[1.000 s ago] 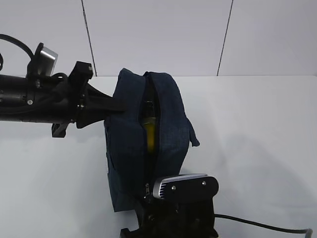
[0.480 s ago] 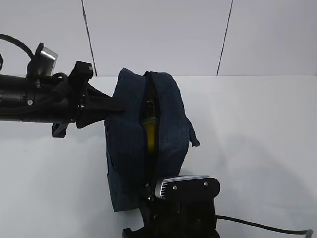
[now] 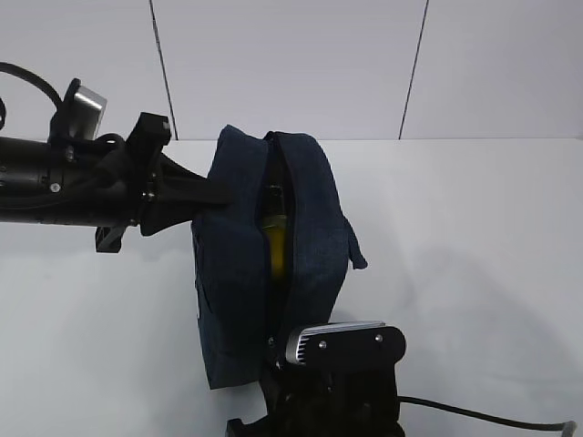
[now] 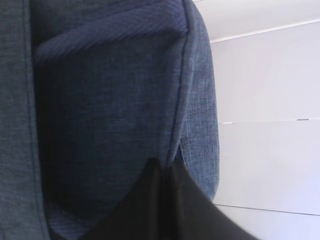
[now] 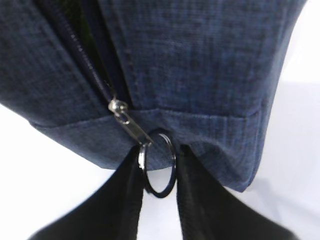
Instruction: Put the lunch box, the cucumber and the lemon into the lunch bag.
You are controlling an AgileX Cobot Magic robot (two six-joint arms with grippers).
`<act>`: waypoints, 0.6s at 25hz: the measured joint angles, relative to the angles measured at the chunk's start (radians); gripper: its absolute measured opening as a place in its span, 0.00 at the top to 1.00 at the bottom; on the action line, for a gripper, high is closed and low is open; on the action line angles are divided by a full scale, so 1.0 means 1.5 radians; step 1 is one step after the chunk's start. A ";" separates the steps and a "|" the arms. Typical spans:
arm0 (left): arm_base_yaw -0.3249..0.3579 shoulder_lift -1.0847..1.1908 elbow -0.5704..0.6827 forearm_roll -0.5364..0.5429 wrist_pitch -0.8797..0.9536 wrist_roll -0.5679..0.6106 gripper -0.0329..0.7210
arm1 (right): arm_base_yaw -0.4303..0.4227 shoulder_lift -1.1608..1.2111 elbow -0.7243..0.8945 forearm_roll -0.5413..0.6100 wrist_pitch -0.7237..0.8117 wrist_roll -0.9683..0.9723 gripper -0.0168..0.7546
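Observation:
The navy lunch bag (image 3: 310, 218) stands on the table with its zipper gaping along the top. Through the slit I see the yellow lemon (image 3: 276, 257), and above it a dark green bit that looks like the cucumber (image 3: 273, 217). The lunch box is hidden. My left gripper (image 3: 219, 193) is shut on the fabric of the lunch bag's (image 4: 110, 100) left side, its fingers (image 4: 150, 200) pressed together. At the lunch bag's (image 5: 190, 60) near end, my right gripper (image 5: 159, 165) straddles the silver ring pull (image 5: 159, 195). Its left finger touches the ring and a narrow gap is left on the right.
The zipper slider (image 5: 117, 106) sits at the near end of the black zipper track. The right wrist camera (image 3: 342, 344) hides the gripper below it in the exterior view. White table (image 3: 474, 273) lies to the right and left of the bag, a panelled wall behind.
The right gripper's jaws have narrowed around the ring pull. The left arm and bag have not moved.

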 joint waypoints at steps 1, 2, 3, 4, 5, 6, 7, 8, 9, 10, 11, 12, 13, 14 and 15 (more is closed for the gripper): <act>0.000 0.000 0.000 0.000 0.000 0.000 0.96 | 0.000 0.000 0.000 0.000 0.000 0.000 0.73; 0.000 0.000 0.000 0.000 0.000 0.000 0.96 | 0.000 0.000 0.000 0.000 0.000 0.000 0.73; 0.000 0.000 0.000 0.000 0.000 0.000 0.96 | 0.000 0.000 0.000 0.000 0.000 0.000 0.73; 0.000 0.000 0.000 0.000 0.000 0.000 0.96 | 0.000 0.000 0.000 0.000 0.000 0.000 0.73; 0.000 0.000 0.000 0.000 0.000 0.000 0.96 | 0.000 0.000 0.000 0.000 0.000 0.000 0.73; 0.000 0.000 0.000 0.000 0.000 0.000 0.96 | 0.000 0.000 0.000 0.000 0.001 0.000 0.73; 0.000 0.000 0.000 0.000 0.000 0.000 0.96 | 0.000 0.000 0.000 0.000 0.001 0.000 0.73; 0.000 0.000 0.000 0.000 0.000 0.000 0.96 | 0.000 0.000 0.000 0.000 0.001 0.000 0.73; 0.000 0.000 0.000 0.000 0.000 0.000 0.96 | 0.000 0.000 0.000 0.000 0.001 0.000 0.73; 0.000 0.000 0.000 0.000 0.000 0.000 0.96 | 0.000 0.000 0.000 0.000 0.001 0.000 0.73; 0.000 0.000 0.000 0.000 0.000 0.000 0.96 | 0.000 0.000 0.000 -0.004 0.002 0.000 0.73; 0.000 0.000 0.000 0.000 0.001 0.000 0.96 | 0.000 0.000 0.000 -0.008 0.003 0.000 0.73; 0.000 0.000 0.000 0.000 0.001 0.000 0.96 | 0.000 0.000 0.000 -0.016 0.003 0.000 0.73; 0.000 0.000 0.000 0.000 0.001 0.000 0.96 | 0.000 0.000 0.000 -0.021 0.004 0.000 0.73; 0.000 0.000 0.000 0.000 0.001 0.000 0.96 | 0.000 0.000 0.000 -0.025 0.004 0.000 0.73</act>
